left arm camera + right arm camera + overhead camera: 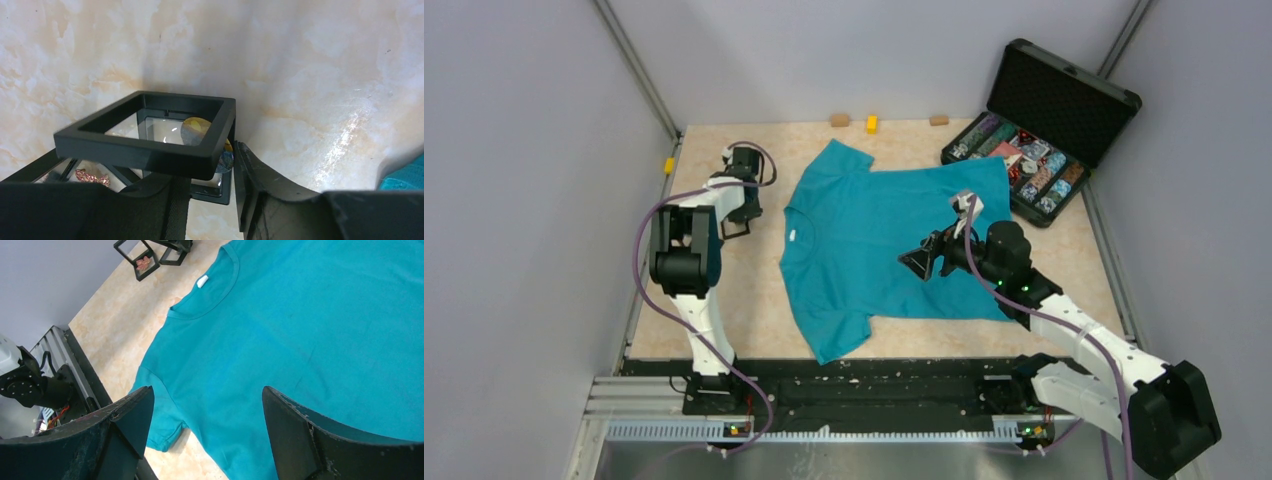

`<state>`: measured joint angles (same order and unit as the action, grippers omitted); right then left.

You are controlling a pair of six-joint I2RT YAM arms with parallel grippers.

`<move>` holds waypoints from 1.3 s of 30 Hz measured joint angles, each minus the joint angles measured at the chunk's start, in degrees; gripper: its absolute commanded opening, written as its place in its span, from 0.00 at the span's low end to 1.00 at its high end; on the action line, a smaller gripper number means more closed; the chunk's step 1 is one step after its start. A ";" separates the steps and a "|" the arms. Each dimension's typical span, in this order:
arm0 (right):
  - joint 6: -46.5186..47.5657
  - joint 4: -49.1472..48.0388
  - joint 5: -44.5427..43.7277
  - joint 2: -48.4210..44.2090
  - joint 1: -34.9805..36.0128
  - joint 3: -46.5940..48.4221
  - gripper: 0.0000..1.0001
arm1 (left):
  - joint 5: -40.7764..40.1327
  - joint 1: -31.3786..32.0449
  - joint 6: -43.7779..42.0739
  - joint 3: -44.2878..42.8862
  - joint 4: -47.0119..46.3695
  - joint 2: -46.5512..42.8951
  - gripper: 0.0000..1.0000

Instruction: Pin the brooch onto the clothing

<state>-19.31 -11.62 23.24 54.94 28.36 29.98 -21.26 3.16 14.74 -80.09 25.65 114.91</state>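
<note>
The clothing (864, 240) is a teal T-shirt lying flat mid-table, its white label (202, 281) inside the collar. The brooch (92, 176), tiny and pink-red, sits in a black frame (145, 262) on the table left of the shirt. Beside it is a second black frame box (150, 150) with its lid raised and a yellow-blue trinket inside. My left gripper (205, 165) is partly closed round that box's corner. Its right finger (260, 180) touches the lid's edge, and the left fingertip is hidden under the lid. My right gripper (207, 392) hovers open over the shirt, nothing between its fingers.
An open black case (1034, 130) with several multicoloured trinkets stands at the back right. Small blocks (872, 123) lie along the table's back edge, and a yellow one (668, 165) by the left wall. Grey walls close in three sides.
</note>
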 measured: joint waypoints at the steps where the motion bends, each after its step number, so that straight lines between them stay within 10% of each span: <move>1: 0.00 0.00 0.02 0.00 0.00 0.00 0.81 | -0.02 0.00 -0.07 0.11 -0.07 -0.04 0.37; 25: 0.00 -0.04 0.46 0.63 0.00 0.00 0.81 | -1.79 0.00 -2.73 5.03 -0.42 -7.63 0.00; 39: 0.00 -0.81 0.52 1.60 0.00 -0.37 0.80 | -1.57 0.46 -2.93 7.89 2.01 -15.32 0.00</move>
<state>-19.31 -12.43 23.77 56.53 28.36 29.61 -22.83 3.62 11.81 -72.20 27.66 99.59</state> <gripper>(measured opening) 0.807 0.007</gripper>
